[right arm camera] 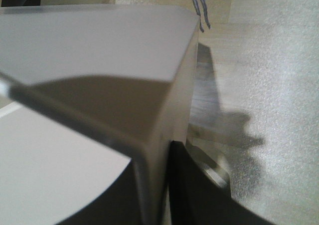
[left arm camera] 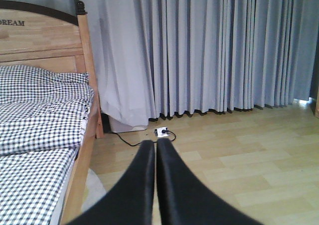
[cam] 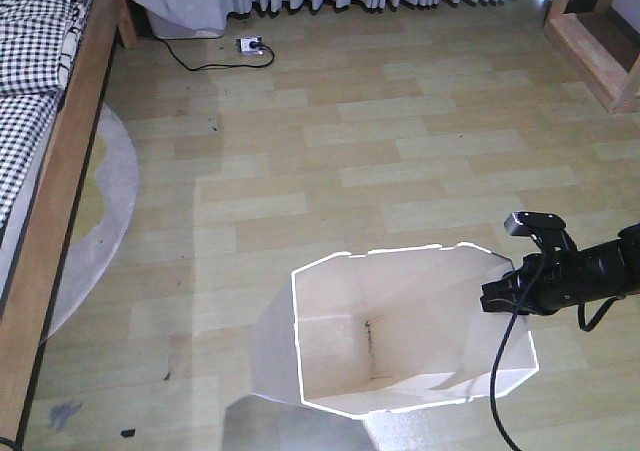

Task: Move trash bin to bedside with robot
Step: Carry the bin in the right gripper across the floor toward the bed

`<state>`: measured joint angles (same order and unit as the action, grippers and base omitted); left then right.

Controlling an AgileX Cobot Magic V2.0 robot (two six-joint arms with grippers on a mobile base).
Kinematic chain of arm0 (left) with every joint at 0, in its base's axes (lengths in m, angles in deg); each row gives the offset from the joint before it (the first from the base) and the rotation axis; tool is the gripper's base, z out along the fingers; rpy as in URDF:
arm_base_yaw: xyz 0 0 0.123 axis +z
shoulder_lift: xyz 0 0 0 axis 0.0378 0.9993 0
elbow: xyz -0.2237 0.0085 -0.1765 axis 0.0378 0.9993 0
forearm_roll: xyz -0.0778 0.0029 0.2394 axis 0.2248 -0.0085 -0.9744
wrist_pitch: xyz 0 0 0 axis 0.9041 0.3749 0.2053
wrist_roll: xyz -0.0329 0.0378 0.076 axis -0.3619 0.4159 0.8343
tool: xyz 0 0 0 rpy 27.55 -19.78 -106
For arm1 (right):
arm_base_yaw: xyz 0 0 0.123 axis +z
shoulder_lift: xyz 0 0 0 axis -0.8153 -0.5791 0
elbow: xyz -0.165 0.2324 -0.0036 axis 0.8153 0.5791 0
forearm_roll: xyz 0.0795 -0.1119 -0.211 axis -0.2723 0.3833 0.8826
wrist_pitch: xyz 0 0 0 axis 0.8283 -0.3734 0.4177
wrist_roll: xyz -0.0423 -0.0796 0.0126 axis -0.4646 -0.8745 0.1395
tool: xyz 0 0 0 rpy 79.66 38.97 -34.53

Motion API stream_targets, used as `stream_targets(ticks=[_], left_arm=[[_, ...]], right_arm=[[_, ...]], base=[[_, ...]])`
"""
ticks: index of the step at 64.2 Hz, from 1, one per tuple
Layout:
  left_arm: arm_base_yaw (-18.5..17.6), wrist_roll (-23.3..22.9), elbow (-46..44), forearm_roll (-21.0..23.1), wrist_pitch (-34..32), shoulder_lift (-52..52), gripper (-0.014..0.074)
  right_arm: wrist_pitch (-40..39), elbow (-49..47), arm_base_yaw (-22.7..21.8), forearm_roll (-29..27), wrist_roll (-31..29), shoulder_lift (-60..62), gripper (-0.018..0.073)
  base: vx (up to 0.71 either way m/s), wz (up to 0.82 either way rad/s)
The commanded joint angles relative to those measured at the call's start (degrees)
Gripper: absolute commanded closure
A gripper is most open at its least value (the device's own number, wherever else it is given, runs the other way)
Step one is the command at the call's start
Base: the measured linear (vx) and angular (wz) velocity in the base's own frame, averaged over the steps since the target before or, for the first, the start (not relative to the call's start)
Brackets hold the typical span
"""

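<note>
Right gripper [cam: 503, 297] clamped on trash bin [cam: 400, 311] rim; the wall sits between its jaws. Left gripper [left arm camera: 155, 152] pressed closed, empty, beside bed [left arm camera: 40, 45].

Pale wood-look laminate floor [cam: 400, 151], with grey pleated curtains [left arm camera: 214, 50] hanging down to it. A white power strip [cam: 252, 45] lies just in front of them, its black cord [cam: 182, 61] trailing left. Round grey rug [cam: 112, 196] far left, light wooden furniture frame [cam: 595, 41] top right.
</note>
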<state>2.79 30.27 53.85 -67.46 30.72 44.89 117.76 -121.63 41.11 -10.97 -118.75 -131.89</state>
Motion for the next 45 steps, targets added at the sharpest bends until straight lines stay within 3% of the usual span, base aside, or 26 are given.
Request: stream_targets(ticks=[1, 45], left_arm=[[-0.36, -0.79, 0.67, 0.54, -4.22, -0.38, 0.0603], [-0.36, -0.79, 0.67, 0.54, -4.22, -0.38, 0.0603]], right_arm=[[12.58, -0.73, -0.04, -4.51, 0.8, 3.92, 0.0563], [12.58, -0.73, -0.04, -4.51, 0.8, 3.92, 0.0563]], base=[[0.23, -0.06], [0.25, -0.04]])
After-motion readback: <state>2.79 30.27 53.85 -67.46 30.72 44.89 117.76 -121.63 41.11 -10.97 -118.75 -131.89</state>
